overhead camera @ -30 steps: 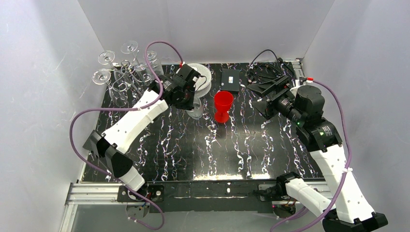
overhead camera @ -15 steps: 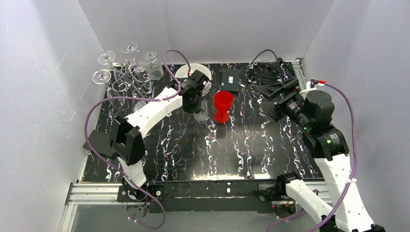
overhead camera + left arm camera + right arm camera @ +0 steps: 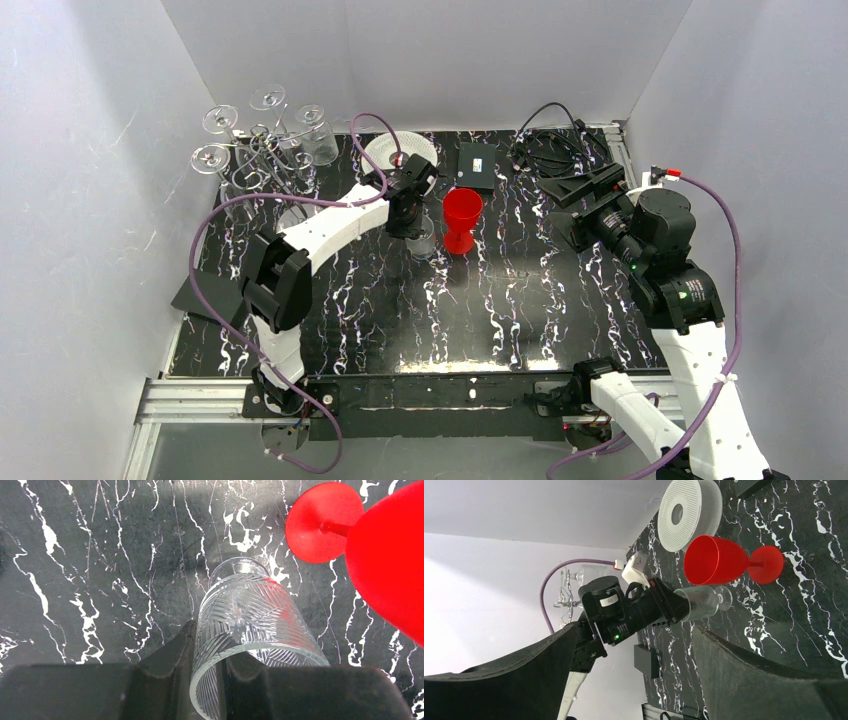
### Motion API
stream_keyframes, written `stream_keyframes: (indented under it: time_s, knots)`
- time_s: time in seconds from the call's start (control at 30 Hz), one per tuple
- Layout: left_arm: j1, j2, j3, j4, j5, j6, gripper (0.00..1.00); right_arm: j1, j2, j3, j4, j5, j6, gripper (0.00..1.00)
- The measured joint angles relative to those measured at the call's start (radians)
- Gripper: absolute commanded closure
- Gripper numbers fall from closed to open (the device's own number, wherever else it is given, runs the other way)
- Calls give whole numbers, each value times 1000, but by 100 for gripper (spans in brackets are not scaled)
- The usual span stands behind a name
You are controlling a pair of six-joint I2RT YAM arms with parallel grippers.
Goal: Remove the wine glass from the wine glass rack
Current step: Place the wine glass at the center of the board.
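Observation:
My left gripper is shut on a clear ribbed wine glass, away from the rack. In the left wrist view one finger is outside the rim and the other inside the wine glass. The glass stands upright, foot down at the table, just left of a red goblet. I cannot tell if the foot touches. The wine glass rack, a silver wire tree, stands at the far left with several glasses hanging on it. My right gripper is open and empty at the right, seeing the wine glass.
The red goblet stands close beside the held glass. A white ribbed spool lies behind them, and a black box and a cable bundle sit at the back. A black block lies at the left edge.
My left gripper has carried the wine glass a little to the right, closer to the red goblet. My right arm has drawn back slightly to the right.

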Motion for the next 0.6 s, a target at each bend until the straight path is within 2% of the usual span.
stream_keyframes:
  time_s: [0.27,0.4,0.5,0.6]
  knots:
    - [0,77,0,14,2,-23,100,-14,1,0,-9,0,-12,7]
    - [0,90,-1,19,2,-29,95,-17,3,0,-9,0,-12,7]
    - [0,90,-3,24,2,-37,89,-21,3,0,-9,0,-12,7]
    - [0,90,-6,31,5,-43,75,-22,7,0,-9,0,-12,7]
